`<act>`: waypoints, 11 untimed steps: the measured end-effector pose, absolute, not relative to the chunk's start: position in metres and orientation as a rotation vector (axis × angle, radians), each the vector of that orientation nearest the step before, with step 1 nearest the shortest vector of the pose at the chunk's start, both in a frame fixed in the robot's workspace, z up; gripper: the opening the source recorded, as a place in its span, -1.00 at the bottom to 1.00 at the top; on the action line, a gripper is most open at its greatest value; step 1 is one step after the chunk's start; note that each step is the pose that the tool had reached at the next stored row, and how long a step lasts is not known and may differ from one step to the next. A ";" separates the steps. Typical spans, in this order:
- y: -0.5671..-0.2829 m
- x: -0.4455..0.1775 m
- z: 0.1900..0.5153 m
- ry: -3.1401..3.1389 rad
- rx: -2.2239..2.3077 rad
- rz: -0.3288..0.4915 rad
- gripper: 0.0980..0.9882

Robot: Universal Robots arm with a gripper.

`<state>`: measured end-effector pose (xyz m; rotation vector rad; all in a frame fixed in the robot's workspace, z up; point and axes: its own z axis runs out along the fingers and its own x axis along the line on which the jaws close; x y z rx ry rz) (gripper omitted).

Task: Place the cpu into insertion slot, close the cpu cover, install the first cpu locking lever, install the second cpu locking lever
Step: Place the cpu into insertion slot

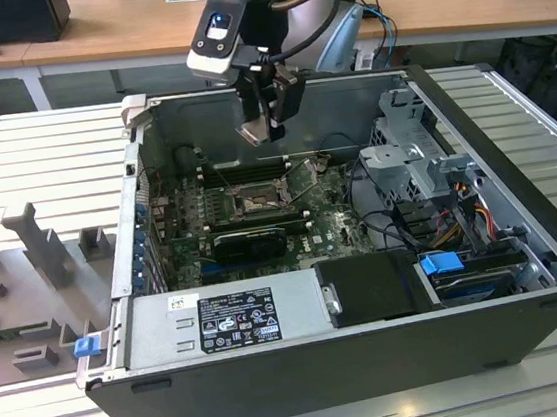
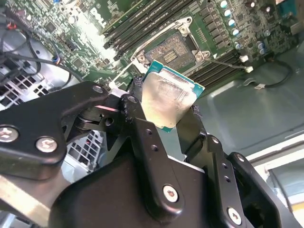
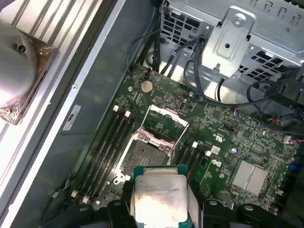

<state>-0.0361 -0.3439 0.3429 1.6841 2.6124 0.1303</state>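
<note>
Silver-faced chip (image 2: 168, 102) is clamped by its edges between the closed fingers of the hand (image 1: 267, 126), hanging above the bare socket (image 1: 255, 203), which lies at six o'clock of it in the exterior view. The cover (image 3: 167, 114) stands open. Placing is the step in hand, and it likely calls for squaring the chip to the socket.

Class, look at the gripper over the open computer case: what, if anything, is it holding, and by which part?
The gripper holds the cpu, its fingers clamped on two opposite edges, up off the insertion slot.
</note>
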 end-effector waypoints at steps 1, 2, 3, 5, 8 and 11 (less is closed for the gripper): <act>-0.344 -0.036 0.343 2.596 1.708 0.130 -0.02; -0.344 -0.036 0.343 2.587 1.721 0.130 -0.02; -0.344 -0.036 0.343 2.578 1.734 0.129 -0.02; -0.344 -0.036 0.342 2.568 1.747 0.129 -0.02; -0.344 -0.036 0.341 2.563 1.754 0.129 -0.02; -0.344 -0.036 0.340 2.561 1.757 0.129 -0.02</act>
